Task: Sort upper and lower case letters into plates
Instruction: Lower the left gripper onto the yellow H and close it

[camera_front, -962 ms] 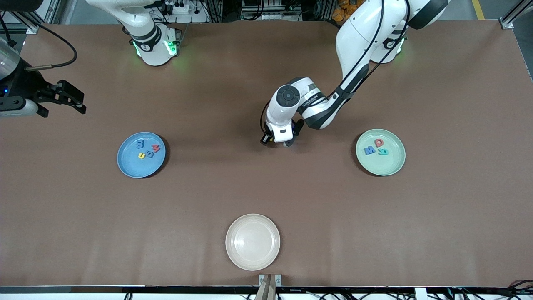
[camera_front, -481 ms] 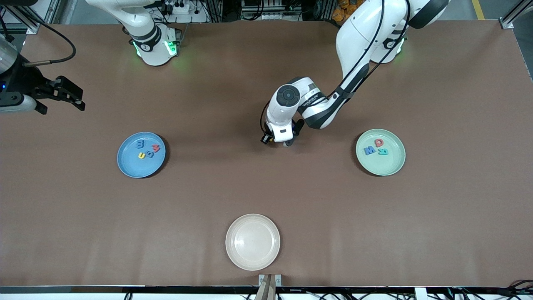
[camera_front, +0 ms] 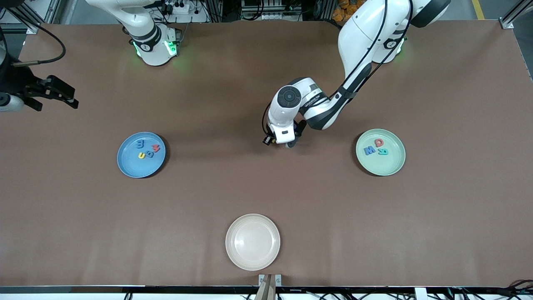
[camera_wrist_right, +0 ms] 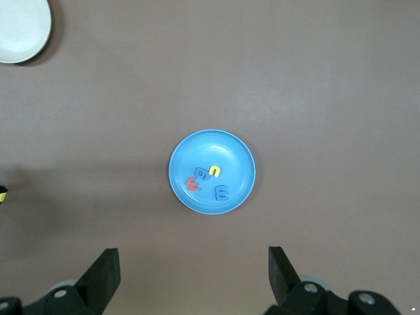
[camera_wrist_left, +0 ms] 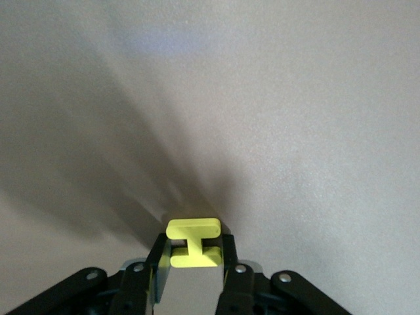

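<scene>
Setting: robotics lab bench. Evidence: two white Franka arms, the right arm [camera_front: 141, 29] and the left arm [camera_front: 358, 46], stand bolted at the table edge farthest from the front camera, with green status lights glowing at their bases. The wide brown matte-covered table [camera_front: 458, 216] has aluminium extrusion framing [camera_front: 510, 18] at its corner. Power strips and bundled black cables [camera_front: 179, 8] run along the edge by the bases. A small metal bracket [camera_front: 270, 280] is fixed at the table's nearest edge, more cabling beside it.
</scene>
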Robot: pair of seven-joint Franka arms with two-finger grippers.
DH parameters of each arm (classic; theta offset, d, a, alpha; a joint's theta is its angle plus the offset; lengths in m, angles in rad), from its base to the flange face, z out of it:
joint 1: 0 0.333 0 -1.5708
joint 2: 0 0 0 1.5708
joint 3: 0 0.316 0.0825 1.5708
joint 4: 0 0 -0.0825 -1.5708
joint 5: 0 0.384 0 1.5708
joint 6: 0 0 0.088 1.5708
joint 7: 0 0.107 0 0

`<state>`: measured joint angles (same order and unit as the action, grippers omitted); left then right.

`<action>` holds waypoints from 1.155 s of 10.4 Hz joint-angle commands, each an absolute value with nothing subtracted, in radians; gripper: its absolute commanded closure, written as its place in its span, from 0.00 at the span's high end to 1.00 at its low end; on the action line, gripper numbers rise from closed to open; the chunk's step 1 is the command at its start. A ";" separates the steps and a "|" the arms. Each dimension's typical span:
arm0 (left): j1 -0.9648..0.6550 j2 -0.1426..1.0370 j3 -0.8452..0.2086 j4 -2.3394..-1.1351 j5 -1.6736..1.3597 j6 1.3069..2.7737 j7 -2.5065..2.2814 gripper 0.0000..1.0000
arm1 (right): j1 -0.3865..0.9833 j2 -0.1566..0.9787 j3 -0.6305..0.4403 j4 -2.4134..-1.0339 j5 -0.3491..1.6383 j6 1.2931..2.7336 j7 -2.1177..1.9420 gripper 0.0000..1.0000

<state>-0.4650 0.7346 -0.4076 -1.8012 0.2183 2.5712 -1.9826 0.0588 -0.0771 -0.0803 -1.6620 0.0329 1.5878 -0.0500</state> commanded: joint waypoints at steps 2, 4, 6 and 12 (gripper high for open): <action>-0.462 0.721 -0.403 -1.809 0.253 2.546 -1.985 0.20 | 0.060 -0.109 -0.123 -1.689 0.058 1.563 -0.115 1.00; -0.448 0.709 -0.405 -1.799 0.255 2.502 -1.973 0.20 | 0.060 -0.109 -0.121 -1.687 0.058 1.562 -0.107 1.00; -0.437 0.686 -0.407 -1.795 0.253 2.424 -1.912 0.20 | 0.057 -0.109 -0.107 -1.684 0.057 1.562 -0.104 1.00; -0.355 0.595 -0.422 -1.816 0.239 2.217 -1.729 0.19 | 0.041 -0.112 -0.091 -1.683 0.049 1.565 -0.055 1.00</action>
